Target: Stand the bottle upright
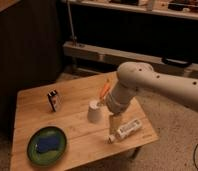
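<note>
The bottle (127, 129) is slim and white with a darker label band. It lies on its side near the right front corner of the wooden table (77, 125), cap towards the front left. My gripper (113, 123) hangs from the white arm (142, 82) just left of the bottle, well above the table, towards the bottle's cap end. I cannot tell whether it touches the bottle.
A white upside-down paper cup (94, 113) stands just left of the gripper. An orange object (106, 89) lies behind the cup. A small dark-and-white box (53, 99) stands at the back left. A green plate (47, 145) with a blue item sits front left.
</note>
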Available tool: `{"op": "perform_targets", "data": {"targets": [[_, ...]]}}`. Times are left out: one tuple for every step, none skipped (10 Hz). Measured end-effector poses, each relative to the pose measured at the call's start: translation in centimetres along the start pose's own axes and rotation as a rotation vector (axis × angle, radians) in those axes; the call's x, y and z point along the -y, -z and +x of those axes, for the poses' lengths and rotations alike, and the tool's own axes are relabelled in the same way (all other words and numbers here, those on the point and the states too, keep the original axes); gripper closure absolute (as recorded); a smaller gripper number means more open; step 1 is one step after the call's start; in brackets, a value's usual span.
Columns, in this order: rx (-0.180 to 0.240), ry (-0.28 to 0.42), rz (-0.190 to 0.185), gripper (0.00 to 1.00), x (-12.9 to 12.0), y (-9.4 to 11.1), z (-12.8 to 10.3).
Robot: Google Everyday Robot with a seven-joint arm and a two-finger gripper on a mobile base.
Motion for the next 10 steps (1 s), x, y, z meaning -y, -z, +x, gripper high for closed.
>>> {"op": "perform_targets", "data": {"targets": [[0.006, 0.012, 0.007, 0.2, -0.4, 0.1, 0.9], [0.011, 0.02, 0.026, 0.2, -0.7, -0.3, 1.4], [0.007, 0.022, 0.03, 0.2, -0.7, -0.7, 1.4], [0.007, 0.021, 0.03, 0.2, -0.7, -0.7, 1.3], [0.007, 0.018, 0.031, 0.2, -0.8, -0.7, 1.4], [0.006, 0.018, 0.031, 0.2, -0.8, -0.7, 1.4], [0.007, 0.02, 0.031, 0.2, -0.7, -0.7, 1.3], [0.011, 0.023, 0.029, 0.2, -0.6, -0.8, 1.3], [0.019, 0.018, 0.017, 0.2, -1.0, -1.3, 1.5], [0.029, 0.006, -0.001, 0.2, -1.8, -2.2, 2.2]]}}
